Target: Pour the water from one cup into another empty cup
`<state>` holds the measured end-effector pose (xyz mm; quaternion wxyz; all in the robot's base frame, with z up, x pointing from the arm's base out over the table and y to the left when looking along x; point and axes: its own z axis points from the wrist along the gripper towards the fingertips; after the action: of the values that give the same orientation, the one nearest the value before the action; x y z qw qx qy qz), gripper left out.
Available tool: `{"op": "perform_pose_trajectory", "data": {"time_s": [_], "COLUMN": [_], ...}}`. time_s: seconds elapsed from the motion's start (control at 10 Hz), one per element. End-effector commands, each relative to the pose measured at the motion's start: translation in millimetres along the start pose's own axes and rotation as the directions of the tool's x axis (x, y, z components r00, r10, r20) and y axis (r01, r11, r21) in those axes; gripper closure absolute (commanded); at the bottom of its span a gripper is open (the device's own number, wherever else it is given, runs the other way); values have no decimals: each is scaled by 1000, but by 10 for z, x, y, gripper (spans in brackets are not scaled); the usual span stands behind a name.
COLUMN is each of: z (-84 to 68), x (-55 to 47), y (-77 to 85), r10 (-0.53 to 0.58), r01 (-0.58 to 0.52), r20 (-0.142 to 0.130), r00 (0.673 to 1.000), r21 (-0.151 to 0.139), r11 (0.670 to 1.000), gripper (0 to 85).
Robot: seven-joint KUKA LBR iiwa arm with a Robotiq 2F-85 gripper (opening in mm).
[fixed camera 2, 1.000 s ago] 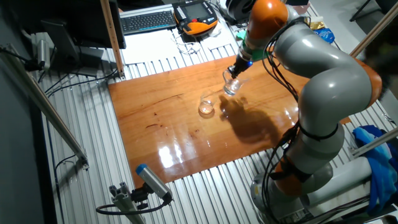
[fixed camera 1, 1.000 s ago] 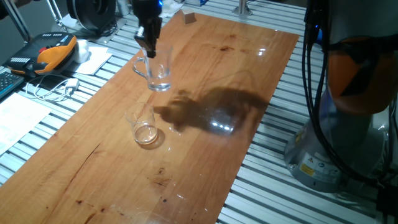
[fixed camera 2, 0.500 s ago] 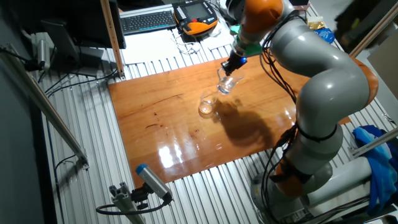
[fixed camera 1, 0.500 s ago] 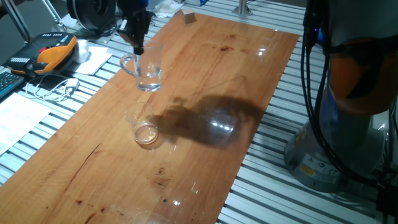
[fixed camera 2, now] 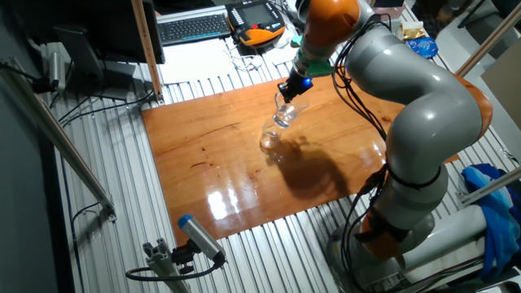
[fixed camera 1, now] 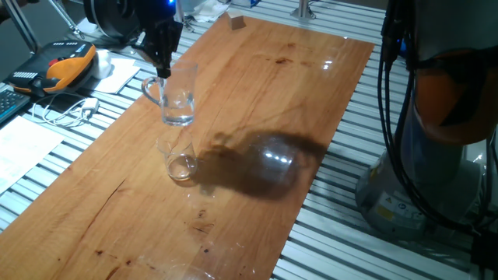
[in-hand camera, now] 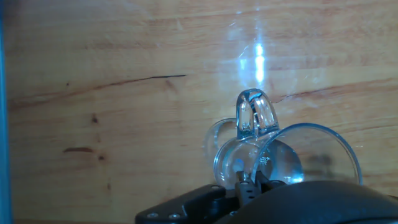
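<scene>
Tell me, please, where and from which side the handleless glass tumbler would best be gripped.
Probably from straight above, with the claw's fingers pinching one side of the rim. The tumbler stands upright on the wooden board, its mouth open, and has no handle. The mug held in the claw hangs just above it, so that must move away first.

Clear glass mug (fixed camera 1: 176,96), clear glass tumbler (fixed camera 1: 179,158), glossy wooden tabletop (fixed camera 1: 257,93)

A glossy wooden worktop (fixed camera 1: 257,93) lies on a ribbed aluminium table (fixed camera 2: 122,220), catching bright glare. Beyond its far edge sit a keyboard (fixed camera 2: 194,27), an orange-and-black pendant (fixed camera 1: 66,62) and white cables (fixed camera 1: 66,113). A wooden post (fixed camera 2: 146,49) stands by 1 corner. Blue cloth (fixed camera 2: 492,203) lies aside.
</scene>
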<state>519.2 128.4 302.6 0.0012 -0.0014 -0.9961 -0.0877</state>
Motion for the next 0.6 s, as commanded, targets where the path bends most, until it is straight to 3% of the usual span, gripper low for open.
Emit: {"op": "perform_pose_trajectory", "data": {"time_s": [0.0,0.5], "z": [18,24], "x": [17,37], "y": [46,46], "r10": [8,-28], "r01": [-8,28], "r20": [-3,-3], "r00": [1000,1000], "r21": [-7,36], "r11": [1000,999], "gripper": [850,850]}}
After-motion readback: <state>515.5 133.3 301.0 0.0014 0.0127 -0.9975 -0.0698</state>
